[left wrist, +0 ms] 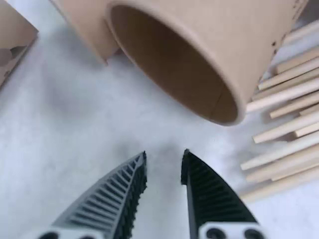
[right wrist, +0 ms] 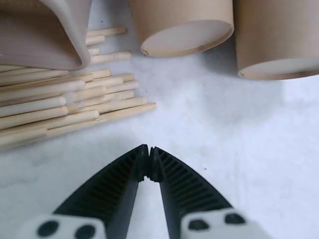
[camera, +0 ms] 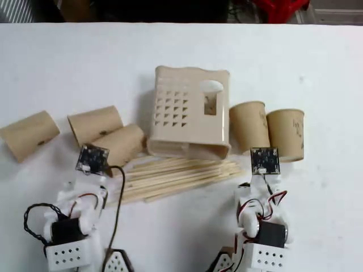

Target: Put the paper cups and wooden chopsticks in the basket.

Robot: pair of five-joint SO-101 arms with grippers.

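A beige basket (camera: pixel 190 113) lies tipped on its side mid-table, its rim toward a pile of wooden chopsticks (camera: pixel 176 177). Three paper cups lie on their sides to its left (camera: pixel 29 135), (camera: pixel 95 124), (camera: pixel 120 144); two more cups (camera: pixel 249 126), (camera: pixel 286 134) lie to its right. My left gripper (left wrist: pixel 163 164) is slightly open and empty, just short of the nearest cup's mouth (left wrist: pixel 174 55), with chopsticks (left wrist: pixel 289 129) beside it. My right gripper (right wrist: pixel 149 162) is shut on nothing, short of two cups (right wrist: pixel 182 25), (right wrist: pixel 279 35), the chopstick ends (right wrist: pixel 65 104) and the basket (right wrist: pixel 45 30).
The white table (camera: pixel 317 68) runs wide behind and to the right of the basket. Both arm bases stand at the near edge, with a black cable (camera: pixel 116 209) trailing by the left one. Dark clutter lies beyond the far edge.
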